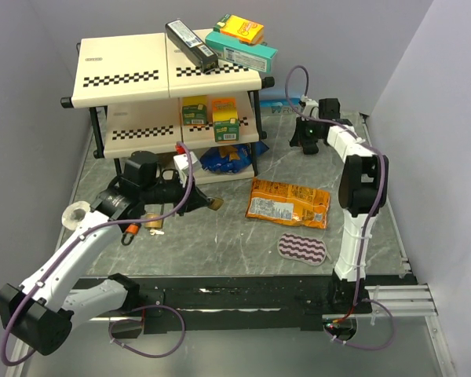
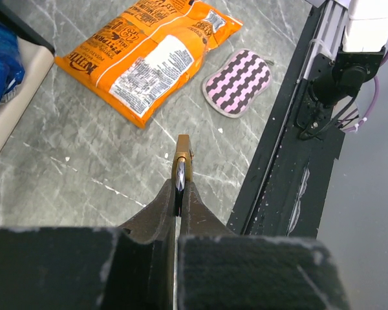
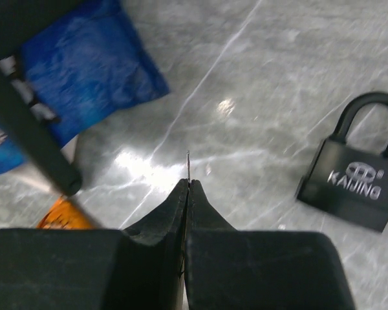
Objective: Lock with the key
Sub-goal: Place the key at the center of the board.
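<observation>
Nearest, just in front of the orange snack bag [image 1: 288,203], a pink-and-black striped pad [image 1: 304,248] lies flat on the desk [image 1: 243,243]. Left of the bag, the left gripper [image 2: 180,188] has its fingers pinching a brass piece [image 2: 182,160], held edge-on above the desk (padlock body or key head, I cannot tell which). Further left of the bag lie an orange padlock [image 1: 130,230] with something brassy beside it, and a roll of tape [image 1: 77,214].

Behind the bag stands the three-tier rack [image 1: 118,71], with a blue bag [image 1: 224,161] on its lowest shelf. Behind and to the right of the bag, the right gripper [image 3: 187,186] hangs low, its fingers pressed together on a thin metal sliver [image 3: 188,165]. A black padlock [image 3: 349,181] lies flat on the desk near those fingers, not touching them. A dark rack leg [image 3: 32,129] crosses the left side of that wrist view.
</observation>
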Robot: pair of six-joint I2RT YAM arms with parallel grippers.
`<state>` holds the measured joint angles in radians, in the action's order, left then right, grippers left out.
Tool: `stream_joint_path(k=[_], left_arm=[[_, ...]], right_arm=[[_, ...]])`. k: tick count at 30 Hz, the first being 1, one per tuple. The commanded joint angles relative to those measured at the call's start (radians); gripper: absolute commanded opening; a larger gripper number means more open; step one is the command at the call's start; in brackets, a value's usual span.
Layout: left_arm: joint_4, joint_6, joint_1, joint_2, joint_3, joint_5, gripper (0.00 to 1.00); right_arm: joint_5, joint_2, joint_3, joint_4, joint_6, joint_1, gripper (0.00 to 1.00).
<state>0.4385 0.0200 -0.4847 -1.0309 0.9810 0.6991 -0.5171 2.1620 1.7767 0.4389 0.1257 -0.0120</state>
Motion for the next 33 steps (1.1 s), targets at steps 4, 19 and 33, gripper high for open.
stream_joint_path(k=[4, 19, 33], left_arm=[[-0.018, 0.015, 0.012, -0.001, 0.013, 0.007, 0.01], [-0.057, -0.002, 0.026, -0.044, 0.018, 0.007, 0.01], [-0.040, 0.001, 0.034, -0.041, 0.042, 0.014, 0.01]], right_arm=[[0.054, 0.113, 0.162, 0.024, -0.026, 0.007, 0.00], [0.129, 0.265, 0.355, 0.164, -0.012, 0.007, 0.08], [0.060, 0.217, 0.333, 0.156, -0.015, 0.007, 0.48]])
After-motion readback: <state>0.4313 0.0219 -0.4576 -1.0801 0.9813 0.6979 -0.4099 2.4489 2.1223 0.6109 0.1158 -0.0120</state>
